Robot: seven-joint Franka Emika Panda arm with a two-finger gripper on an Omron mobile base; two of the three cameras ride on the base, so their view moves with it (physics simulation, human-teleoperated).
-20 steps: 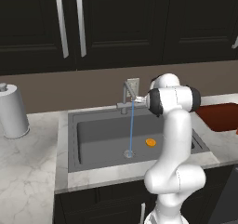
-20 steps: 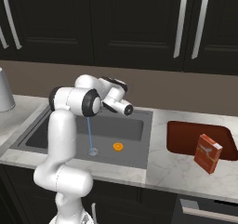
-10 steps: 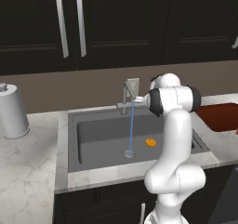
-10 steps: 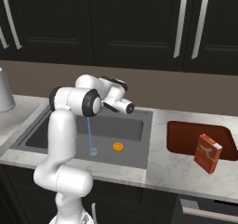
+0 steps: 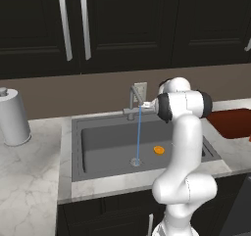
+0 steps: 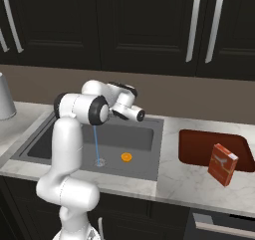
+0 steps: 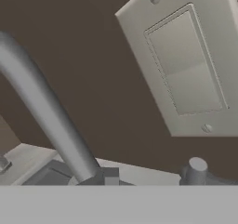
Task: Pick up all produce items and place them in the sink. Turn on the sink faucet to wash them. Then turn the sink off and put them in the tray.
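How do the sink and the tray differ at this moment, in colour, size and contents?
The sink is dark grey; the tray is dark red. The sink is the larger and deeper, the tray shallow. The sink holds an orange produce piece beside a running water stream; a red box stands at the tray. Both are rectangular, the sink set into the marble counter, the tray resting on it.

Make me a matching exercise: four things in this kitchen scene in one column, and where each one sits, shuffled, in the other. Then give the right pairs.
Things:
1. orange produce piece
2. red box
3. paper towel roll
4. water stream

Places:
A. standing in front of the dark red tray, right of the sink
B. on the marble counter, left of the sink
C. falling from the faucet to the drain
D. lying on the sink floor, beside the drain

Pairs: 1-D, 2-A, 3-B, 4-C
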